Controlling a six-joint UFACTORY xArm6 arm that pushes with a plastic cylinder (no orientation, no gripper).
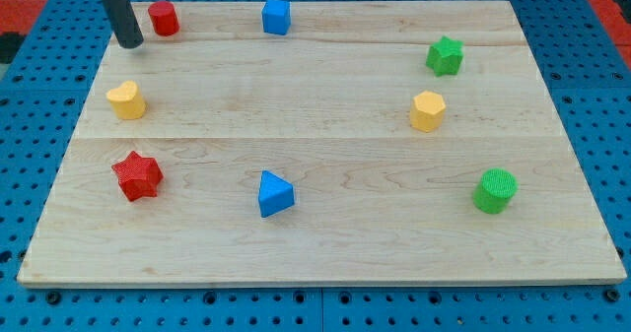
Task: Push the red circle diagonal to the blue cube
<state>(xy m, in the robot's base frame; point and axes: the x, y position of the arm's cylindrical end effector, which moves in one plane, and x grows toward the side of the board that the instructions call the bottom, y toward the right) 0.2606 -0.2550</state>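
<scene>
Near edge: blue wedge-like block, red star. Far edge: blue cube; red circle well left of it. My tip, a bare rod without jaws, sits just left-near of circle.

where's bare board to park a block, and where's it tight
Biggest free patch: mid-board, bordered by blue cube, yellow hexagon, blue wedge and yellow block. Also free between blue wedge and green cylinder. Tight at the view's top left: my tip beside red circle.
</scene>
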